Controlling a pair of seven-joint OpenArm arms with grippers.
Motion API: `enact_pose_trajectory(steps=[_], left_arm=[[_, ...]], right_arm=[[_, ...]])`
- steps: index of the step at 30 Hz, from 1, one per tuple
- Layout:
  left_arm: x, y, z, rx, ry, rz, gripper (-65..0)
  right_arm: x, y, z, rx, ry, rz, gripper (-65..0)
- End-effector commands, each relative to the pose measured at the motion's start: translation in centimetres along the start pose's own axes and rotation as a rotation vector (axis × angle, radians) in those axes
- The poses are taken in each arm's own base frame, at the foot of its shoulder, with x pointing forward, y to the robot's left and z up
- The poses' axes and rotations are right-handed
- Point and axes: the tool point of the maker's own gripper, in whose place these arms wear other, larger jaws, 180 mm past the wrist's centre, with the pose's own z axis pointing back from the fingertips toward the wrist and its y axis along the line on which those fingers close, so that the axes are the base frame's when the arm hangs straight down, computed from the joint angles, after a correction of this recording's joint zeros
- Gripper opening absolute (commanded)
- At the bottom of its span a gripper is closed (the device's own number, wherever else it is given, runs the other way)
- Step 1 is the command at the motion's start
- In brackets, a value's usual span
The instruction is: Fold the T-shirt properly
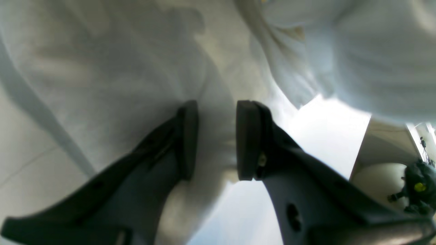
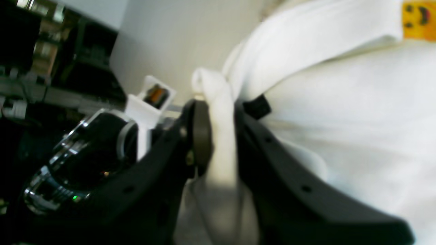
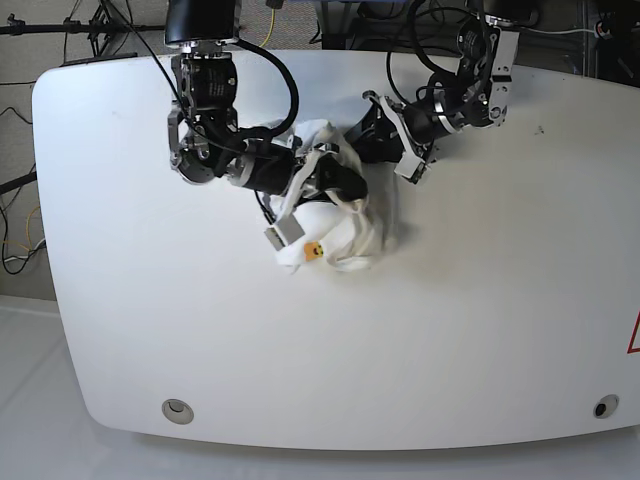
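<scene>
The white T-shirt (image 3: 345, 225) lies bunched in a heap at the middle of the table, with a small yellow print (image 3: 314, 250) showing at its front. My right gripper (image 3: 335, 185) reaches into the heap from the left. In the right wrist view it (image 2: 221, 143) is shut on a thick white fold of the T-shirt (image 2: 340, 119). My left gripper (image 3: 368, 135) meets the heap's far edge from the upper right. Seen from the left wrist, its jaws (image 1: 217, 136) are part open, with cloth (image 1: 119, 68) beyond the pads.
The white table (image 3: 480, 330) stretches wide around the heap, with round holes near the front left (image 3: 177, 408) and front right (image 3: 600, 407). Cables and stands crowd the back edge. A red mark (image 3: 633, 335) sits at the right edge.
</scene>
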Motion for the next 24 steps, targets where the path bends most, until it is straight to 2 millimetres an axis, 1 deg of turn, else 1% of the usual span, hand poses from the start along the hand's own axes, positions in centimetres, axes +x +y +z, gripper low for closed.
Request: enact_pose_trajectory(steps=[1, 6, 8, 12, 18, 20, 24], left_arm=[[-1.4, 0.3, 0.3, 0.022, 0.072, -0.017, -47.5], [-1.7, 0.2, 0.4, 0.023, 0.084, -0.021, -47.5], [-1.8, -0.1, 0.6, 0.02, 0.074, -0.017, -47.2], [-2.0, -0.2, 0.8, 0.02, 0.078, -0.017, -47.3], [-1.7, -0.4, 1.0, 0.02, 0.06, -0.02, -47.1], [-1.1, -0.5, 1.0, 0.016, 0.039, -0.02, -46.9], [-0.9, -0.5, 1.0, 0.018, 0.031, -0.022, -46.8]], right_arm=[[2.1, 1.6, -0.6, 0.05, -0.035, 0.051, -63.0], [2.7, 2.4, -1.7, 0.071, -0.004, 0.083, -63.3], [4.0, 3.2, -2.8, 0.088, 0.011, 0.106, -63.9], [4.6, 3.7, -3.5, 0.098, 0.032, 0.133, -63.8], [5.3, 4.3, -4.0, 0.105, 0.03, 0.172, -62.4], [5.6, 4.3, -4.3, 0.088, 0.027, 0.205, -61.7], [5.6, 4.1, -4.4, 0.071, 0.017, 0.213, -58.5]])
